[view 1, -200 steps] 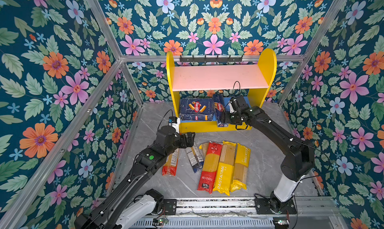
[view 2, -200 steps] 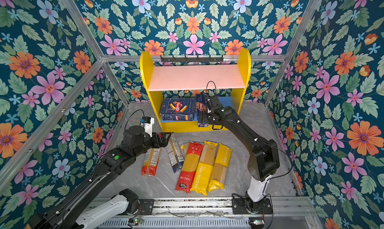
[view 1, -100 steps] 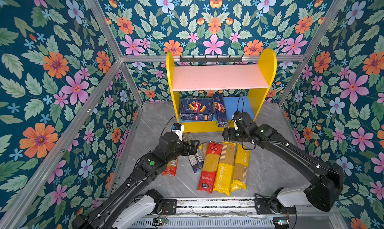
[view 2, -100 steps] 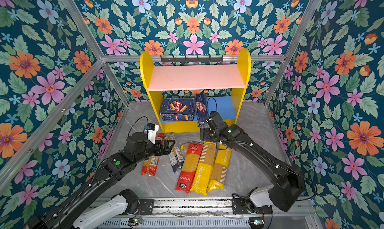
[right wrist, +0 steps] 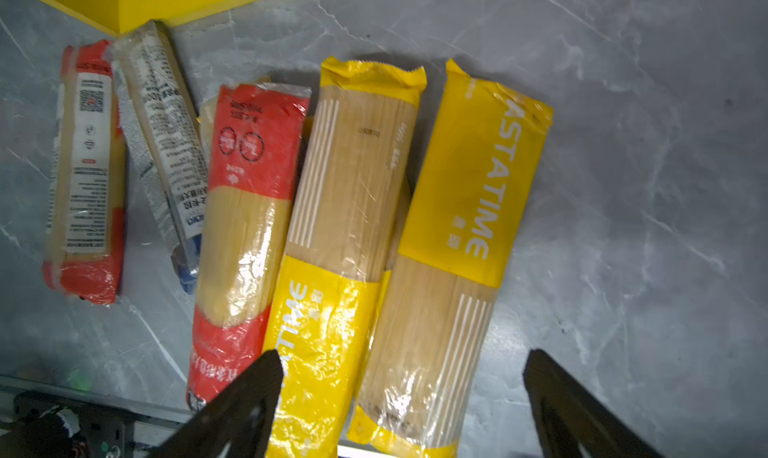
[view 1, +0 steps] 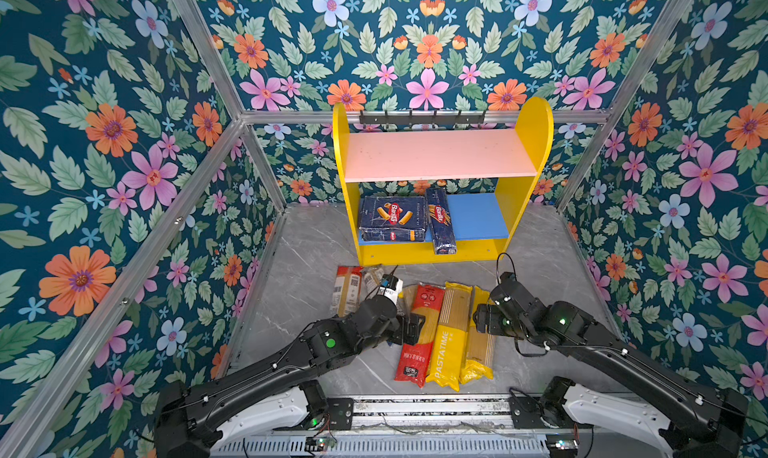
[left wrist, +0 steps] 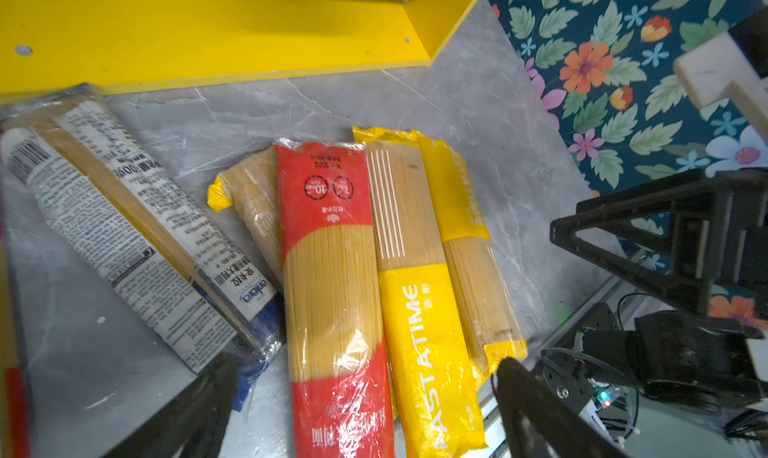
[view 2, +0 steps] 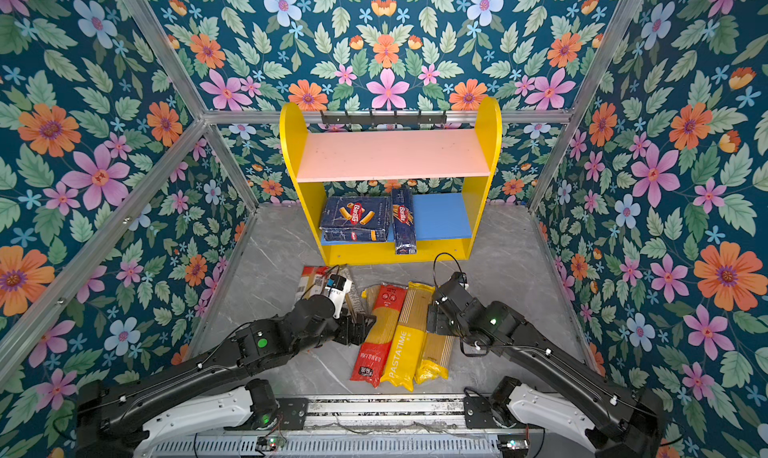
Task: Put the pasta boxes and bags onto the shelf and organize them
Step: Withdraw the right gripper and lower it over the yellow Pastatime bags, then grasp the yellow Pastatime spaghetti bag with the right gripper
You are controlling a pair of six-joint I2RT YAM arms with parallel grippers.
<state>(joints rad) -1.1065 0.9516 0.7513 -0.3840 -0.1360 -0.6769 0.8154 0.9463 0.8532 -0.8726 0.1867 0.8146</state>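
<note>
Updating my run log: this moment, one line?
left gripper open, empty; right gripper open, empty; both boxes on shelf; bags on table

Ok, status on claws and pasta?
Left claw open, right claw open, both empty. Dark blue Barilla boxes on blue lower board. Slim spaghetti bags on grey floor, unshelved. Nothing in the way.

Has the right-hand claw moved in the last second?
Yes. The right gripper pulled back from the shelf toward the front and now hangs over the yellow bags.

Marbled grey tabletop (view 1: 307,248) under shelf (view 1: 440,156), spaghetti bags (view 1: 446,335)
</note>
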